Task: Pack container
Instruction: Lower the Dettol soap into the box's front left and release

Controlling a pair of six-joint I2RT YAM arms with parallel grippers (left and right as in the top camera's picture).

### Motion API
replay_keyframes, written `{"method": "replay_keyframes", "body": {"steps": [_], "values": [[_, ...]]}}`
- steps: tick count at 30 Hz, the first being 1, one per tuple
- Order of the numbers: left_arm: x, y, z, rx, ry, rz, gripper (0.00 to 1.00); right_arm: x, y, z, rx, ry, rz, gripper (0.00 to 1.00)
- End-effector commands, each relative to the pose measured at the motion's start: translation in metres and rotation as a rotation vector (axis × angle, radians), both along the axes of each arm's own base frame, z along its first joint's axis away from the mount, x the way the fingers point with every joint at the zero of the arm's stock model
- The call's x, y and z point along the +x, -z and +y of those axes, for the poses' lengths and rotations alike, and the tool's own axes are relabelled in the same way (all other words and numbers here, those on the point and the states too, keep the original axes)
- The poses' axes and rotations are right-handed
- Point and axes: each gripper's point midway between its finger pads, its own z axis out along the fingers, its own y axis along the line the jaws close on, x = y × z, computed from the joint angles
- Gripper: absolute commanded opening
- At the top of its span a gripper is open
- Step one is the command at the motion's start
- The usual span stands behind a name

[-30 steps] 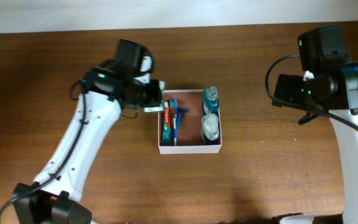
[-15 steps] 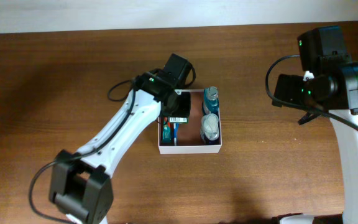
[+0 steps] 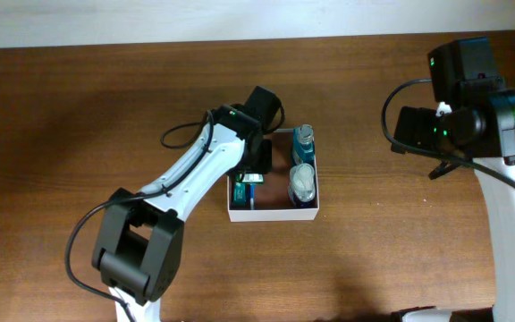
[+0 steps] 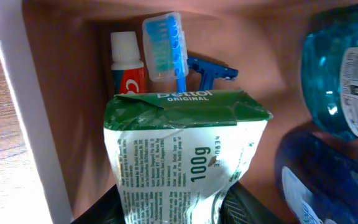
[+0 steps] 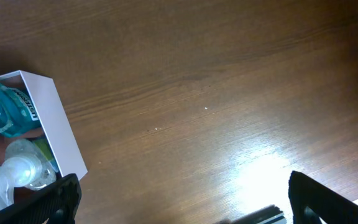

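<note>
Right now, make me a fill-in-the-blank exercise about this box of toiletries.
The left gripper holds a green ____ soap packet.
The toothpaste has a ____ cap.
The razor in the container is ____.
The right gripper has its jaws ____.
Missing words: Dettol; white; blue; open.

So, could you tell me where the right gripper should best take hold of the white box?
The near wall of the box, midway, pinched from straight above: the wall is thin and upright, and the floor behind it looks bare there, while the blue bottle and clear bottle line the right wall.
</note>
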Motion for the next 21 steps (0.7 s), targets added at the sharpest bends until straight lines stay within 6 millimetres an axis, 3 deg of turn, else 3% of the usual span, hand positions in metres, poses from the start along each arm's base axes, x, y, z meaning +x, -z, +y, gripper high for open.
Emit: {"method": "replay_keyframes", "body": {"steps": [1,5,9,13,15,21], "values": [[0.0051,0.003,0.0017,0.015,-0.02,-0.01,0.17,0.001,-0.0032,-0.0046,-0.013,0.016,-0.012,0.98],[0.005,0.003,0.0017,0.016,-0.02,-0.01,0.24,0.001,-0.0032,-0.0046,-0.013,0.016,-0.012,0.98],[0.0048,0.0031,0.0018,0.016,-0.02,-0.009,0.45,0.001,-0.0032,-0.0046,-0.013,0.016,-0.012,0.98],[0.0049,0.0028,0.0015,0.014,-0.019,-0.01,0.46,0.001,-0.0032,-0.0046,-0.013,0.016,-0.012,0.98],[0.0045,0.002,-0.0006,0.004,-0.013,-0.006,0.53,0.001,-0.0032,-0.0046,-0.013,0.016,-0.012,0.98],[0.0056,-0.006,-0.0039,-0.012,-0.004,-0.007,0.53,0.001,-0.0032,-0.0046,-0.013,0.016,-0.012,0.98]]}}
